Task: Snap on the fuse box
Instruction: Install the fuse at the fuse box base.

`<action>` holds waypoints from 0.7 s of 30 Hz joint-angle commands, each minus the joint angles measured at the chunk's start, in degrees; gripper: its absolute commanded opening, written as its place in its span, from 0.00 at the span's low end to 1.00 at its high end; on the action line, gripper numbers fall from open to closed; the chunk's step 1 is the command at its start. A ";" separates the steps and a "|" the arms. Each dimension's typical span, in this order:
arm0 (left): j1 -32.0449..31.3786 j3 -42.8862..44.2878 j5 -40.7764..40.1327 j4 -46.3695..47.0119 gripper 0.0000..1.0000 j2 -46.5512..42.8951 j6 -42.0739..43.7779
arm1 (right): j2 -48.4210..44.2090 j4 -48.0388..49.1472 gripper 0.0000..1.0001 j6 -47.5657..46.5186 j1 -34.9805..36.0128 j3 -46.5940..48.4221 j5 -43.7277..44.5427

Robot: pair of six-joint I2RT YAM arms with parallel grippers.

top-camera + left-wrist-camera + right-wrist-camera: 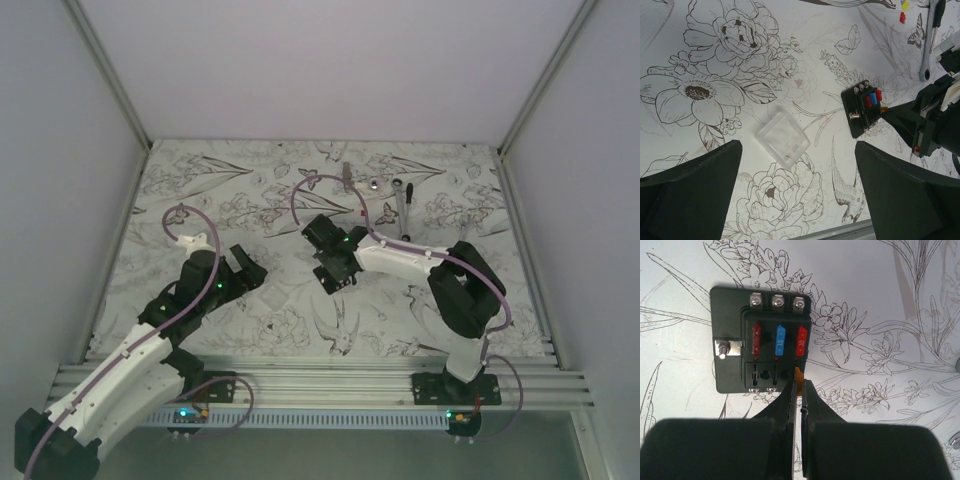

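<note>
Clear cover point(783, 139) lies near fuse box point(863, 111); wrench point(929, 45) beyond.

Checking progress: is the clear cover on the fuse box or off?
Off. The cover lies apart from the fuse box, whose fuses are exposed.

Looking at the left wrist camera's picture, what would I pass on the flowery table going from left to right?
clear plastic cover → fuse box → loose red and yellow fuses → silver wrench
</note>
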 commanded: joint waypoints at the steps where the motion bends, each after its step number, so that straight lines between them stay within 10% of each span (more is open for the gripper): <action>1: 0.51 -0.61 0.69 -1.34 1.00 -0.82 -0.40 | 1.51 0.44 0.00 1.45 -1.04 -1.86 -2.02; 21: 0.51 -0.40 2.09 -1.20 1.00 0.12 -1.37 | 1.41 -4.29 0.00 6.04 -0.85 3.55 -0.94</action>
